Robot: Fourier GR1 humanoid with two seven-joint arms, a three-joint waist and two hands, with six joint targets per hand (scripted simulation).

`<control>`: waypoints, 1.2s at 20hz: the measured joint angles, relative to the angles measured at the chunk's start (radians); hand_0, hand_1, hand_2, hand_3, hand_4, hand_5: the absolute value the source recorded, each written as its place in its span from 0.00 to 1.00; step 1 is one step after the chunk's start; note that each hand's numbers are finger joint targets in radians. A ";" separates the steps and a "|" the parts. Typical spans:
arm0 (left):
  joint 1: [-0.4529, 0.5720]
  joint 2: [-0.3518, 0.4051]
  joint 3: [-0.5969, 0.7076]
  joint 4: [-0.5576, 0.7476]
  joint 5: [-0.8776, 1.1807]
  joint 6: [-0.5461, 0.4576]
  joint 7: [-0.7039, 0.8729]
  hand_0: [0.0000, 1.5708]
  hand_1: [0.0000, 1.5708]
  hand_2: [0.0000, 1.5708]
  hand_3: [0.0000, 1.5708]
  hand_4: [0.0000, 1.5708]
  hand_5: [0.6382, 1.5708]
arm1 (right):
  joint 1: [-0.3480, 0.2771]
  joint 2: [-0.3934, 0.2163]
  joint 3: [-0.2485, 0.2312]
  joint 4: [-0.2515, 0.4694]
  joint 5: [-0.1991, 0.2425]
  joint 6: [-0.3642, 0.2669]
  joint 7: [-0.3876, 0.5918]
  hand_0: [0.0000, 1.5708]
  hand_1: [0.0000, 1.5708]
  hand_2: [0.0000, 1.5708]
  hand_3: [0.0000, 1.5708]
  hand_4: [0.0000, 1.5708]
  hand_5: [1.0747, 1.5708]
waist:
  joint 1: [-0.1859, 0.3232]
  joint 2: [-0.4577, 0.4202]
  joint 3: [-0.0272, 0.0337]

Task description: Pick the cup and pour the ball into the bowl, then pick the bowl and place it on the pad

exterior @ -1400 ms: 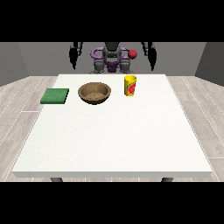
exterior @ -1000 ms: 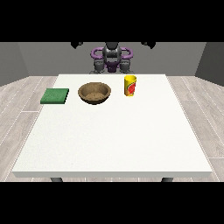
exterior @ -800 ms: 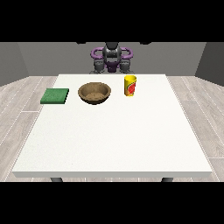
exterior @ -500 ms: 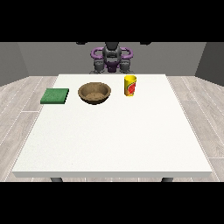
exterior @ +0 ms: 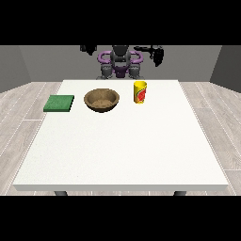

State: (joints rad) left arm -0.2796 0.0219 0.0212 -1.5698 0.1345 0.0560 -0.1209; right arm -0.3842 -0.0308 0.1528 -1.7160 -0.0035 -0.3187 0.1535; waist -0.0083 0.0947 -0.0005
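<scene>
The yellow cup (exterior: 140,92) with a red mark stands upright on the white table (exterior: 122,150), toward the far side. Its inside does not show, so no ball is visible. Just to its left sits the brown bowl (exterior: 101,100). The green pad (exterior: 59,103) lies flat near the table's left edge. Both hands are raised beside the robot's body, behind the far edge and well away from all three things. The hand at the view's right (exterior: 157,54) hangs down, relaxed and holding nothing. The hand at the view's left (exterior: 87,48) is partly cut off at the top.
The robot's torso (exterior: 120,63) stands behind the middle of the far edge. White tabletop stretches from the three things to the near edge. Wooden floor (exterior: 21,108) surrounds the table.
Both arms rose almost out of view and are now coming back down. In the last half second, the hand at the view's right has come lower and further into view. Cup, bowl and pad have not moved.
</scene>
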 measured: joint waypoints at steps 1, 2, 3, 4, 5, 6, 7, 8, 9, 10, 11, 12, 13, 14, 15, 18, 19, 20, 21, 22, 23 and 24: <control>0.022 -0.005 -0.022 0.013 -0.004 0.003 -0.036 0.00 0.00 0.00 0.00 0.00 0.98 | 0.000 0.000 -0.005 0.015 0.008 -0.004 -0.015 0.00 0.00 0.25 0.44 0.44 1.00 | 0.002 0.009 0.0001; 0.016 -0.008 -0.026 0.025 -0.007 0.007 -0.058 0.00 0.00 0.00 0.00 0.00 0.97 | -0.014 -0.011 -0.026 0.030 0.005 0.004 -0.031 0.00 0.00 0.24 0.43 0.44 1.00 | 0.002 0.029 0.0001; 0.026 -0.009 -0.027 0.039 -0.013 0.000 -0.092 0.00 0.00 0.00 0.00 0.00 0.97 | -0.026 -0.029 -0.052 0.039 -0.002 0.015 -0.041 0.00 0.00 0.24 0.41 0.43 1.00 | 0.003 0.047 0.0002; 0.042 -0.012 -0.046 0.050 -0.019 0.001 -0.122 0.00 0.00 0.00 0.00 0.00 0.97 | -0.042 -0.046 -0.076 0.057 -0.007 0.022 -0.044 0.00 0.00 0.25 0.43 0.44 1.00 | 0.009 0.058 0.0002; 0.055 -0.012 -0.047 0.070 -0.021 -0.008 -0.148 0.00 0.00 0.00 0.00 0.00 0.96 | -0.049 -0.060 -0.096 0.069 -0.016 0.034 -0.046 0.00 0.00 0.26 0.40 0.43 0.99 | 0.012 0.063 0.0002; 0.066 -0.014 -0.069 0.076 -0.027 0.006 -0.170 0.00 0.00 0.00 0.00 0.00 0.96 | -0.062 -0.077 -0.122 0.091 -0.025 0.047 -0.056 0.00 0.00 0.26 0.40 0.42 0.99 | 0.017 0.070 0.0002; 0.078 -0.012 -0.066 0.099 -0.027 -0.002 -0.193 0.00 0.00 0.00 0.00 0.00 0.96 | -0.066 -0.090 -0.137 0.102 -0.027 0.054 -0.058 0.00 0.00 0.27 0.41 0.43 1.00 | 0.018 0.072 0.0003; 0.066 -0.013 -0.060 0.125 -0.032 0.000 -0.206 0.00 0.00 0.00 0.00 0.00 0.96 | -0.075 -0.090 -0.145 0.123 -0.024 0.054 -0.069 0.00 0.00 0.24 0.37 0.42 0.99 | 0.021 0.073 0.0003; 0.058 -0.012 -0.055 0.150 -0.034 -0.006 -0.225 0.00 0.00 0.00 0.00 0.00 0.96 | -0.082 -0.093 -0.154 0.144 -0.023 0.057 -0.078 0.00 0.00 0.22 0.34 0.42 0.99 | 0.023 0.075 0.0002; 0.063 -0.013 -0.053 0.177 -0.041 -0.009 -0.260 0.00 0.00 0.00 0.00 0.00 0.96 | -0.079 -0.099 -0.160 0.155 -0.023 0.065 -0.086 0.00 0.00 0.23 0.35 0.42 0.99 | 0.020 0.079 0.0002; 0.060 -0.007 -0.045 0.201 -0.045 -0.014 -0.291 0.00 0.00 0.00 0.00 0.00 0.96 | -0.095 -0.109 -0.176 0.166 -0.026 0.068 -0.092 0.00 0.00 0.24 0.36 0.42 0.99 | 0.022 0.091 0.0004; 0.057 -0.009 -0.040 0.235 -0.050 -0.014 -0.316 0.00 0.00 0.00 0.00 0.00 0.96 | -0.099 -0.113 -0.183 0.179 -0.029 0.076 -0.093 0.00 0.00 0.27 0.37 0.42 0.99 | 0.020 0.089 0.0002; 0.053 -0.003 -0.032 0.264 -0.051 -0.025 -0.346 0.00 0.00 0.00 0.00 0.00 0.96 | -0.114 -0.123 -0.195 0.187 -0.029 0.078 -0.097 0.00 0.00 0.27 0.39 0.42 0.99 | 0.022 0.099 0.0003; 0.046 -0.004 -0.022 0.303 -0.055 -0.024 -0.377 0.00 0.00 0.00 0.00 0.00 0.97 | -0.125 -0.128 -0.198 0.189 -0.029 0.082 -0.094 0.00 0.00 0.27 0.38 0.41 0.99 | 0.015 0.103 0.0003; 0.041 -0.008 -0.023 0.335 -0.057 -0.015 -0.408 0.00 0.00 0.00 0.00 0.00 0.96 | -0.132 -0.136 -0.207 0.199 -0.036 0.095 -0.100 0.00 0.00 0.28 0.38 0.41 0.99 | 0.009 0.107 0.0001; 0.016 -0.010 -0.021 0.416 -0.061 -0.005 -0.441 0.00 0.00 0.00 0.00 0.00 0.96 | -0.130 -0.136 -0.222 0.252 -0.035 0.107 -0.133 0.00 0.00 0.26 0.39 0.42 0.99 | 0.010 0.087 0.0000; 0.013 -0.009 -0.013 0.449 -0.060 -0.010 -0.459 0.00 0.00 0.00 0.00 0.00 0.96 | -0.129 -0.141 -0.225 0.257 -0.035 0.114 -0.129 0.00 0.00 0.26 0.39 0.41 0.99 | 0.007 0.080 0.0003; -0.003 -0.002 0.000 0.482 -0.057 -0.018 -0.474 0.00 0.00 0.00 0.00 0.00 0.96 | -0.132 -0.138 -0.225 0.262 -0.032 0.113 -0.134 0.00 0.00 0.26 0.37 0.41 0.99 | 0.004 0.078 0.0003; -0.018 0.002 0.011 0.511 -0.057 -0.019 -0.490 0.00 0.00 0.00 0.00 0.00 0.96 | -0.131 -0.139 -0.228 0.271 -0.033 0.118 -0.142 0.00 0.00 0.26 0.37 0.41 0.98 | 0.000 0.079 0.0001; -0.037 0.001 0.016 0.530 -0.059 -0.012 -0.486 0.00 0.00 0.00 0.00 0.00 0.96 | -0.136 -0.145 -0.239 0.283 -0.038 0.125 -0.147 0.00 0.00 0.24 0.38 0.41 0.99 | -0.003 0.077 0.0002; -0.048 0.005 0.028 0.562 -0.056 -0.015 -0.505 0.00 0.00 0.00 0.00 0.00 0.96 | -0.135 -0.146 -0.240 0.285 -0.041 0.131 -0.152 0.00 0.00 0.23 0.36 0.41 0.99 | -0.009 0.080 0.0003; -0.061 -0.001 0.027 0.580 -0.057 0.000 -0.513 0.00 0.00 0.00 0.00 0.00 0.95 | -0.144 -0.154 -0.251 0.299 -0.044 0.138 -0.158 0.00 0.00 0.22 0.36 0.41 0.99 | -0.010 0.081 0.0002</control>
State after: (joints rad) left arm -0.3403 0.0212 0.0478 -0.9901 0.0773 0.0560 -0.6340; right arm -0.5281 -0.1850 -0.0979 -1.4167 -0.0475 -0.1807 -0.0042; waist -0.0187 0.1752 -0.0003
